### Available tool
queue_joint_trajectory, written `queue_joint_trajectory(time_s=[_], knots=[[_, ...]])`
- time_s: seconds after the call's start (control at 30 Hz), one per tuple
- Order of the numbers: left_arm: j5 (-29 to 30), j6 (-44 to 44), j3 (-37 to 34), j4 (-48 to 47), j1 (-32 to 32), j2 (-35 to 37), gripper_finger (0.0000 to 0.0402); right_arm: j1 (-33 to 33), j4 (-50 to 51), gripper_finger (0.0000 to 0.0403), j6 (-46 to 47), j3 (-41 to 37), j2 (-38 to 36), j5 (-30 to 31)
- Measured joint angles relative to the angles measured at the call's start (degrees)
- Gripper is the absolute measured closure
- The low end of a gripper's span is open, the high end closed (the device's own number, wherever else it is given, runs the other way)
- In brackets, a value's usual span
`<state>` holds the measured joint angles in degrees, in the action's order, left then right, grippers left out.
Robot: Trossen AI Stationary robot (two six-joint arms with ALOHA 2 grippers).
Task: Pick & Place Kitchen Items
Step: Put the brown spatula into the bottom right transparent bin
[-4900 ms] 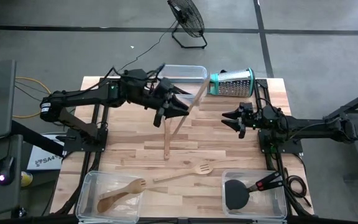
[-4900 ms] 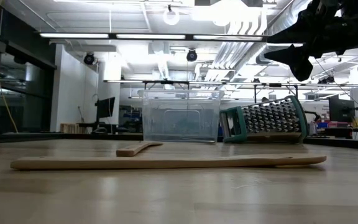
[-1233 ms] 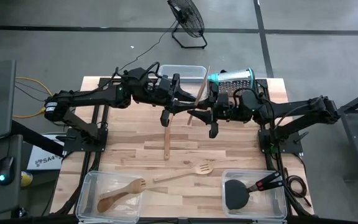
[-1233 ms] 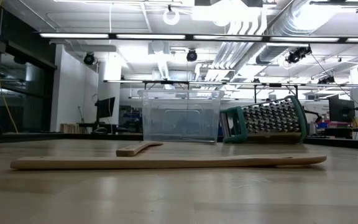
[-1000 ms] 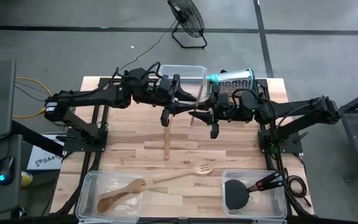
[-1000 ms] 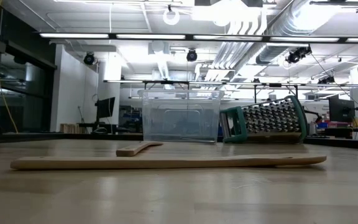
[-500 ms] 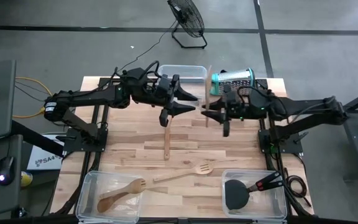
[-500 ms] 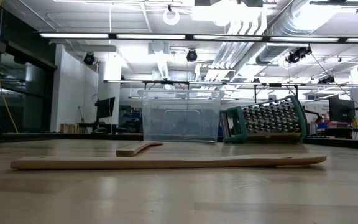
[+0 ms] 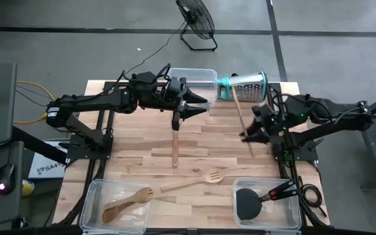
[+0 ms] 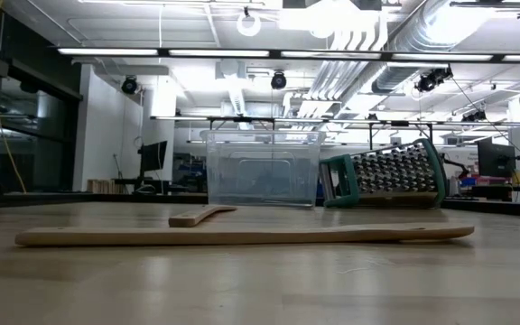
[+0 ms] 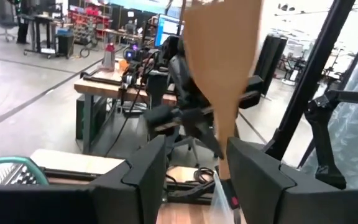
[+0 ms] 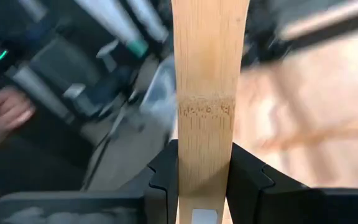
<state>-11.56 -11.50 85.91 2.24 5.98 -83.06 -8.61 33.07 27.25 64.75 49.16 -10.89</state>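
Currently the right pincer (image 9: 249,135) is clenched on a long pale wooden spatula (image 9: 241,119), held clear of the table (image 9: 136,147) over its right side; in the right wrist view the two dark fingers (image 12: 163,174) press both edges of the flat handle (image 12: 207,93). The spatula slants up toward the steel grater (image 9: 245,87), which lies on its side at the table's far edge.

The left pincer (image 9: 198,104) hangs above the far-centre area with its fingers apart and nothing between them, just in front of the empty clear bin (image 9: 198,79).

On the butcher-block surface a wooden stick utensil (image 9: 174,145) lies at centre and a slotted wooden fork (image 9: 194,181) lies nearer the front. The front-left bin (image 9: 96,196) holds wooden spoons (image 9: 128,202); the front-right bin (image 9: 296,202) holds a black spatula (image 9: 260,199) with a red-black handle.

The low view shows a long wooden utensil (image 10: 242,236) flat on the table, with the far bin (image 10: 262,170) and grater (image 10: 386,176) behind it. Beyond lies a workshop hall with ceiling ducts (image 10: 368,36) and strip lights. A floor fan (image 9: 196,19) stands on the grey floor behind the table.
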Motion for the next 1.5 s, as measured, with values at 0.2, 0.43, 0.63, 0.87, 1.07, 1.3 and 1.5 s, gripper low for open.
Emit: queue_joint_trajectory(time_s=[0.2, 0.43, 0.63, 0.87, 1.07, 1.3, 1.5], knots=[[0.6, -1.0, 0.0, -2.3, 0.0, 0.0, 0.0234, -4.2, 13.7, 0.0318, 7.1, 0.0, -1.9, -8.8], [0.6, -1.0, 0.0, -4.1, 0.0, 0.0, 0.0234, -7.8, 25.8, 0.0318, 17.1, 0.0, -1.1, -22.5], [0.6, -3.1, 0.0, -6.3, 0.0, 0.0, 0.0234, -11.0, 33.5, 0.0318, 25.5, 0.0, 0.4, -32.7], [0.6, -3.8, 0.0, -7.6, 0.0, 0.0, 0.0234, -15.2, 37.7, 0.0318, 33.6, 0.0, 4.1, -41.6], [0.6, -3.8, 0.0, -8.8, 0.0, 0.0, 0.0234, -19.7, 42.2, 0.0318, 34.0, 0.0, 9.9, -42.7], [0.6, -3.8, 0.0, -10.4, 0.0, 0.0, 0.0234, -25.5, 51.7, 0.0318, 32.5, 0.1, 18.7, -38.5], [0.6, -3.8, 0.0, -11.2, 0.0, 0.0, 0.0234, -30.8, 53.4, 0.0318, 32.2, 0.1, 24.2, -35.0]])
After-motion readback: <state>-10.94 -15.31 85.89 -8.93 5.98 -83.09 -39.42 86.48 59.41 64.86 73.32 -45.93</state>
